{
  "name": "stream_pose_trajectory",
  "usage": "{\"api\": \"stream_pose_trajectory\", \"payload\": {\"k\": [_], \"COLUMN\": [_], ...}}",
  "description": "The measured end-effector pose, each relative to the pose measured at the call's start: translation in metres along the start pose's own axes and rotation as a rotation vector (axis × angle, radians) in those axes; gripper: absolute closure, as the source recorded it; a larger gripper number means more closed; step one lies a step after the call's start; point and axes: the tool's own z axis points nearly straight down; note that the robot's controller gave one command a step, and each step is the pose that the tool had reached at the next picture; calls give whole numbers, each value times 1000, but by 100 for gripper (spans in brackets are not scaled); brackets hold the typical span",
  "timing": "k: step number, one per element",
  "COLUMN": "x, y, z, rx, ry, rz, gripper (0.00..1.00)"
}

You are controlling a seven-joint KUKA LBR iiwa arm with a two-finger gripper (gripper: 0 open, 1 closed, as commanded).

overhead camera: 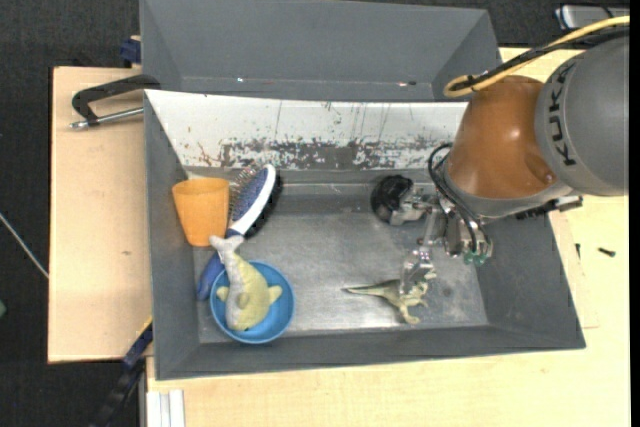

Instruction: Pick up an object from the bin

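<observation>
Where the bin floor meets its near wall, right of centre, a small tan toy dinosaur lies, its thin tail pointing left. The gripper hangs at its right end, apparently touching it; whether the claw is released or clenched cannot be told.
</observation>
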Motion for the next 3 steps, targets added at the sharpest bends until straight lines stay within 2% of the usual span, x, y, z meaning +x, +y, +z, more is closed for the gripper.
{"api": "stream_pose_trajectory", "payload": {"k": [1,2,3], "x": [42,25,38], "y": [31,-57,2], "z": [-24,-15,18], "rx": [0,5,1], "ry": [10,5,14], "rz": [-180,-339,-645], "gripper": [0,0,0]}}
